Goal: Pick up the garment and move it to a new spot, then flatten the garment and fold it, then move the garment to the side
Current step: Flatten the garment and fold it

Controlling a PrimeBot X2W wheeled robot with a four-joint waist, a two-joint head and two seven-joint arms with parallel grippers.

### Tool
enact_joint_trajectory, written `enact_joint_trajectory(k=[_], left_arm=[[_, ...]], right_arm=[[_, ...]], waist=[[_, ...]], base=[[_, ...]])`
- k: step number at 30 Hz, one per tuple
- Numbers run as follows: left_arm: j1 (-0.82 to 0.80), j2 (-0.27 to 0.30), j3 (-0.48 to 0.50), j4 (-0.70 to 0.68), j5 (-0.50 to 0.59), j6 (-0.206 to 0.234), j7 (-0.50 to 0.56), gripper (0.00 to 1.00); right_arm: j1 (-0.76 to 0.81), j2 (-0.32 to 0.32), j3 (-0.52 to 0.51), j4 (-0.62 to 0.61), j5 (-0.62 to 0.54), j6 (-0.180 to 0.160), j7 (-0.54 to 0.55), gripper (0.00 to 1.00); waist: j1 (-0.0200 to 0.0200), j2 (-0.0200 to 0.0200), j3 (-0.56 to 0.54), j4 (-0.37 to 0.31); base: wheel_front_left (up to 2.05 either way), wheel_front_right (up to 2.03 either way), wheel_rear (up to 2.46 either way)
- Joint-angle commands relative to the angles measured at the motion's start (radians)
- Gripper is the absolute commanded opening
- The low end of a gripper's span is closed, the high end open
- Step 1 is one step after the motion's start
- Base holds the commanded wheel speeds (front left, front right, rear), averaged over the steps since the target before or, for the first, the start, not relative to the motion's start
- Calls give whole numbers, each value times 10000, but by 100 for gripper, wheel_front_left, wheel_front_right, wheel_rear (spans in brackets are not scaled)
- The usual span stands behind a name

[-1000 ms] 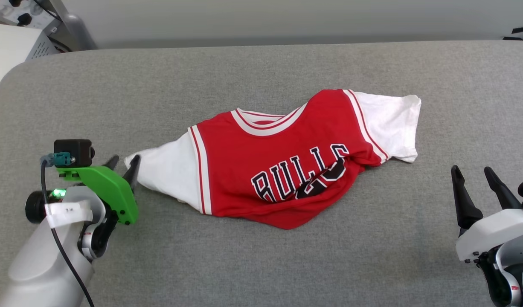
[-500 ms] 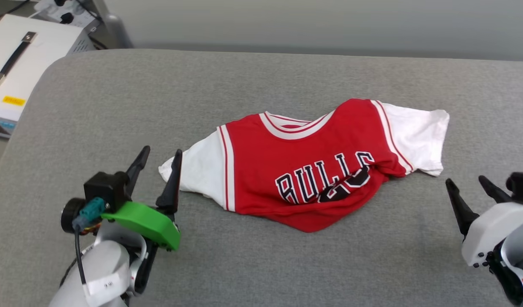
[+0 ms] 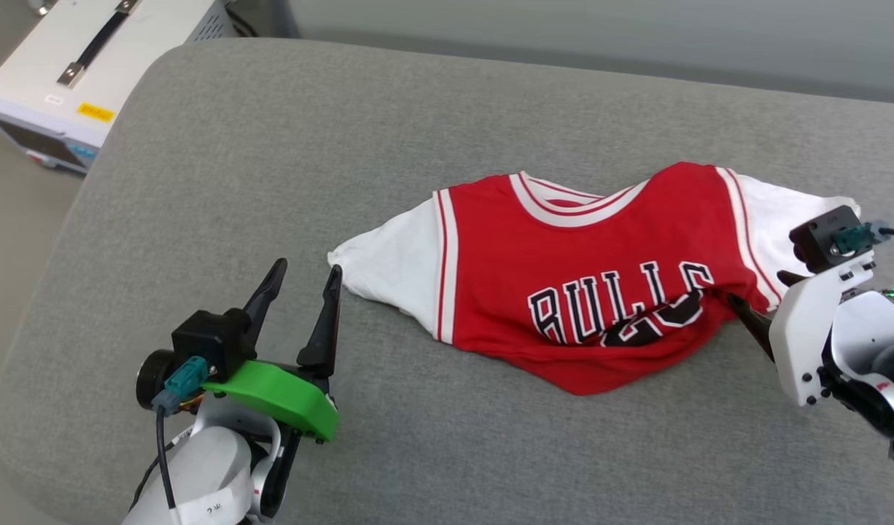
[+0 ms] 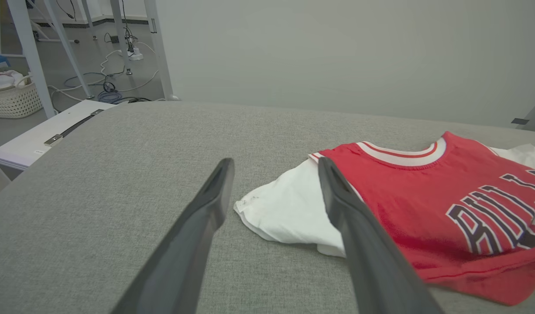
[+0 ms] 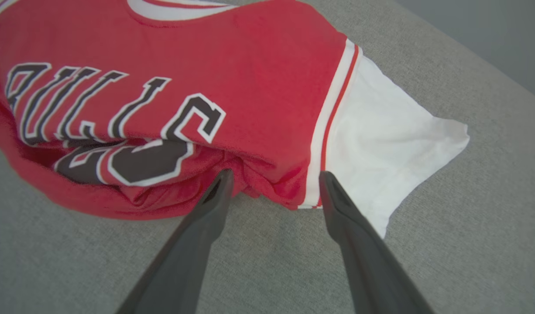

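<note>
The jersey [image 3: 585,284] lies crumpled on the grey bench [image 3: 221,146], centre-right in the head view, collar toward the top. Its lower half is folded under, so the number is mostly buried. You just get a black, white-outlined chunk poking out below "BULLS", and the S dips into the crease.

The left gripper [image 3: 308,266] sits lower left with its fingers spread wide and nothing between them, just beside the tip of the white sleeve but not on it.

The right gripper [image 5: 276,173] is also spread wide, with its tips right at the bunched lower edge where the red meets the striped trim. Can't tell if they actually touch the cloth. In the head view its wrist camera covers part of that sleeve.

A white box [image 3: 90,65] with a strap handle sits upper left, cut off by the frame.
</note>
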Motion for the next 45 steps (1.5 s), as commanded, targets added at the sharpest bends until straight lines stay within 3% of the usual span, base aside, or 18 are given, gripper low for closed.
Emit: enact_joint_trajectory(k=[1,9,16,17,18,19,35,45], left_arm=[[-74,-67,27,53,143,-73,-52,100],[-224,-464,212,214,316,-273,-58,100],[-237,-745,469,358,546,-487,-59,100],[-231,-776,517,391,581,-521,-59,100],[-220,-798,558,419,608,-543,-59,100],[-200,-822,609,453,639,-565,-60,100],[293,-871,870,859,875,-770,-60,100],[611,-758,766,917,800,-749,50,100]], right_arm=[[-358,-137,231,256,175,-6,105,100],[-1534,-532,1596,2194,747,-6,152,100],[-1764,-474,2450,3451,1147,-6,-125,100],[-1742,-458,2554,3615,1262,-6,-115,42],[-1728,-448,2620,3721,1355,-6,-130,3],[-1704,-428,2669,3838,1491,-6,-156,0],[-269,-312,2133,4013,2774,-6,-422,0],[1555,380,1103,3246,2689,-6,-283,0]], waist=[[0,0,281,358],[0,0,746,948],[0,0,878,1096],[0,0,860,1092],[0,0,835,1078],[0,0,792,1052],[0,0,-456,284],[0,0,-852,-171]], base=[[0,0,0],[0,0,0],[0,0,0],[0,0,0],[0,0,0],[0,0,0],[0,0,0],[0,0,0]])
